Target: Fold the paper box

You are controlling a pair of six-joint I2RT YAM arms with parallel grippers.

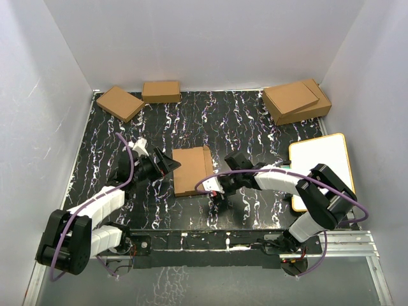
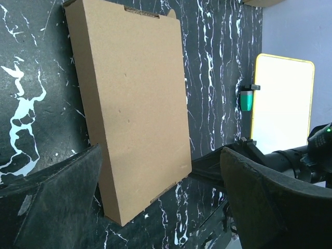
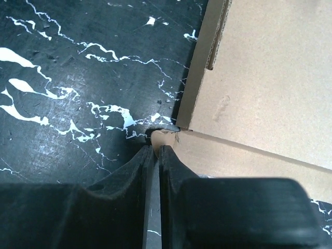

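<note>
The paper box (image 1: 191,171) lies flat and not fully closed on the black marbled table, a thin brown cardboard rectangle. At its left edge my left gripper (image 1: 167,164) stands open. In the left wrist view the box (image 2: 129,104) lies ahead between that gripper's wide-spread fingers (image 2: 52,202), which do not touch it. My right gripper (image 1: 217,189) is at the box's near right corner. In the right wrist view it (image 3: 155,149) is closing at a thin cardboard tab at the corner of the box (image 3: 259,78).
Two small brown boxes (image 1: 120,102) (image 1: 160,91) lie at the back left. Two larger stacked brown boxes (image 1: 296,101) sit at the back right. A white board with a yellow rim (image 1: 319,169) lies on the right, a small green object (image 2: 247,98) beside it.
</note>
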